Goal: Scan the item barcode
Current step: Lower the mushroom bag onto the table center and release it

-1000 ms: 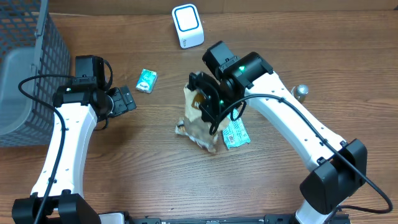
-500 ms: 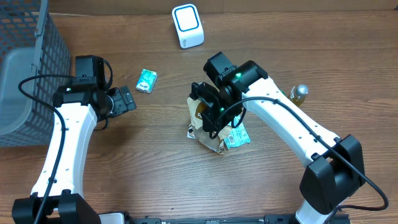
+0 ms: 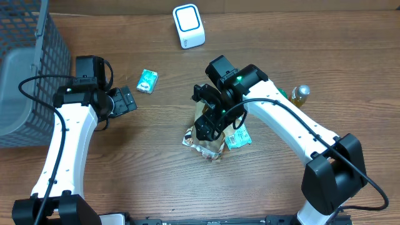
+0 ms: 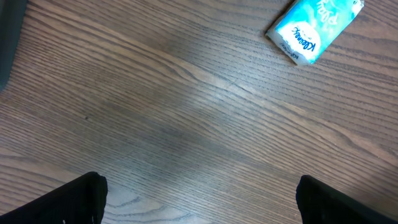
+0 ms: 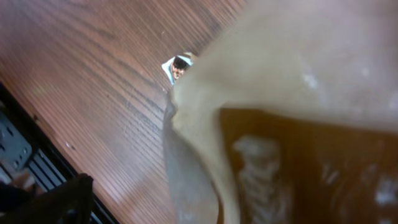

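Bag (image 3: pixel 204 142) directly beneath right gripper (image 3: pixel 208 122), crumpled, no clear long axis. Cannot tell whether jaws hold it; one finger hidden by bag. Scanner (image 3: pixel 188 25) well beyond gripper. Left gripper (image 3: pixel 128 99) wide, empty, farther from bag.

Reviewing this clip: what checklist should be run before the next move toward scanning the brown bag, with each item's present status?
1. Jaws of the left gripper open and empty: ok.
2. Hold of the right gripper on the brown bag: cannot tell; the bag fills its wrist view.
3. Barcode on the bag located: not ok; none shows in any view.
4. The white scanner unobstructed: ok.
5. The tissue pack apart from both arms: ok.
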